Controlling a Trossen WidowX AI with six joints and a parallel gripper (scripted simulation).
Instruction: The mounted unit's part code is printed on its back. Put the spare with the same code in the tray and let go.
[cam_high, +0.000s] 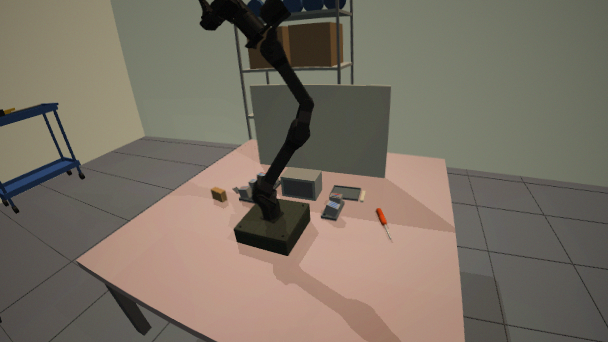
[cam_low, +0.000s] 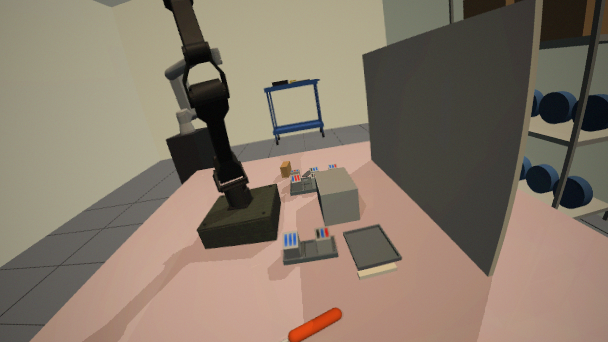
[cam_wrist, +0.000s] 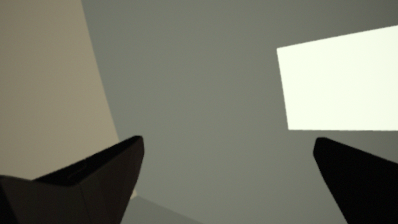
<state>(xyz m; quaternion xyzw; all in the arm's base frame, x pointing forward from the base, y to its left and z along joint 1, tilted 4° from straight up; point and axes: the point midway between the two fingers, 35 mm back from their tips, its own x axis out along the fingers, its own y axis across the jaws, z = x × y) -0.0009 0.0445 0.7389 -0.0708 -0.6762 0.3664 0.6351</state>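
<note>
My gripper (cam_wrist: 230, 145) is open and empty, raised high above the table; the wrist view shows only walls and a bright panel. The flat dark tray (cam_high: 347, 193) (cam_low: 371, 246) lies on the table with nothing in it. A near grey rack (cam_high: 328, 217) (cam_low: 310, 259) holds a unit with blue stripes (cam_high: 333, 208) (cam_low: 291, 245) and a unit with dark, blue and red stripes (cam_low: 324, 242). A farther rack (cam_low: 302, 189) holds a unit with red and blue stripes (cam_low: 296, 178); more striped tops show behind it. No code is readable, and I cannot tell which unit is mounted.
A grey box (cam_high: 298, 186) (cam_low: 340, 197) with a dark front stands between the racks. A tall grey panel (cam_high: 330, 130) (cam_low: 445, 120) stands behind. A cream strip (cam_high: 362, 196) (cam_low: 377, 271) lies by the tray. An orange screwdriver (cam_high: 381, 216) (cam_low: 316, 325) and a tan block (cam_high: 218, 194) (cam_low: 285, 169) are on the table.
</note>
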